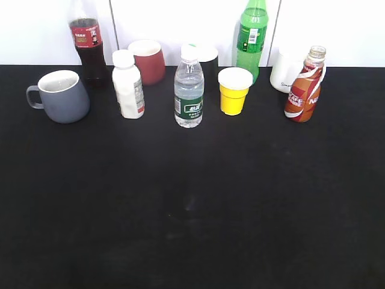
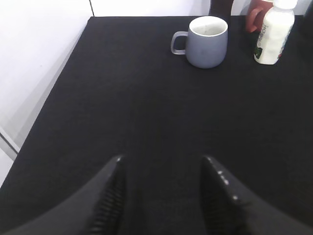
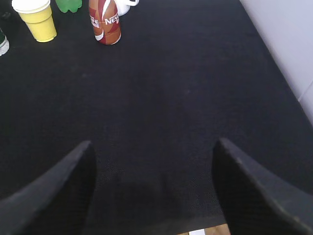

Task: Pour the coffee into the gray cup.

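The coffee bottle (image 1: pixel 304 89) is small, curvy and brown-orange with white lettering; it stands uncapped at the back right of the black table and shows in the right wrist view (image 3: pixel 104 23). The gray cup (image 1: pixel 62 96) stands upright at the back left, handle to the left; it shows in the left wrist view (image 2: pixel 207 41) with a whitish inside. My left gripper (image 2: pixel 164 161) is open and empty, well in front of the cup. My right gripper (image 3: pixel 152 147) is open and empty near the table's front edge. Neither gripper shows in the exterior view.
Along the back stand a cola bottle (image 1: pixel 87 42), a white milk bottle (image 1: pixel 128 84), a dark red cup (image 1: pixel 147 60), a water bottle (image 1: pixel 189 87), a yellow cup (image 1: pixel 234 90), a green bottle (image 1: pixel 251 36) and a white mug (image 1: pixel 286 72). The table's left edge (image 2: pixel 63 73) is near.
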{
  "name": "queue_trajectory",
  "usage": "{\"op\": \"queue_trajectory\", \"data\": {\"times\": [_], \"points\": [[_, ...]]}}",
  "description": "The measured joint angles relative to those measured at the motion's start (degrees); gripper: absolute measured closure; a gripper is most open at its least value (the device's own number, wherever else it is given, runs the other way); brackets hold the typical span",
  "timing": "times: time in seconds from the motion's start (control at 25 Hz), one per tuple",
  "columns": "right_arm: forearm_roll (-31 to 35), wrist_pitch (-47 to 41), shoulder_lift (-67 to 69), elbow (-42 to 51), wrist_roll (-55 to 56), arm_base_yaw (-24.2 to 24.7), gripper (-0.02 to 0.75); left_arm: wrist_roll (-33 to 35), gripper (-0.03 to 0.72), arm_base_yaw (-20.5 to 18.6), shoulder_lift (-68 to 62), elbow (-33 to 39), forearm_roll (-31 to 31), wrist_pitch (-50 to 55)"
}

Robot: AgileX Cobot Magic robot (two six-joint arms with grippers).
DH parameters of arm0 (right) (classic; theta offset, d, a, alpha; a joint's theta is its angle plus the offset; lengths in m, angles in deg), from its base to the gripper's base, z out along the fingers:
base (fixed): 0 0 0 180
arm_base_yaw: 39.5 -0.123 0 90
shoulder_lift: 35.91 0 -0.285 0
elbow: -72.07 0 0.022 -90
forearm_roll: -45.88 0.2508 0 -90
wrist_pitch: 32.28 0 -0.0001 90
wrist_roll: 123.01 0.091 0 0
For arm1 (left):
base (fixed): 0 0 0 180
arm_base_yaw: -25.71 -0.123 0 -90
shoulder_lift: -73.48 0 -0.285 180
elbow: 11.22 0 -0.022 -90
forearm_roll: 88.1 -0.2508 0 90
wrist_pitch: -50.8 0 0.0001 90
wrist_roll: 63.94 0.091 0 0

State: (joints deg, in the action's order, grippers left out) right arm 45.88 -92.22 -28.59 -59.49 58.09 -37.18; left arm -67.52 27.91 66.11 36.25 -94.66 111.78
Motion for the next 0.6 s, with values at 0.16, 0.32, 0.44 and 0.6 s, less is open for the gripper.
{"op": "queue_trajectory", "data": {"times": [0.16,0.32,0.44,0.6], "points": [[0.0,0.0,-0.06,0.0,0.0,0.0,0.183,0.0,0.372,0.0,0.0,0.0,0.0,0.0],[0.0,0.0,-0.06,0.0,0.02,0.0,0.183,0.0,0.417,0.0,0.0,0.0,0.0,0.0],[0.0,0.0,-0.06,0.0,0.02,0.0,0.183,0.0,0.427,0.0,0.0,0.0,0.0,0.0],[0.0,0.0,-0.06,0.0,0.02,0.0,0.183,0.0,0.449,0.0,0.0,0.0,0.0,0.0]]}}
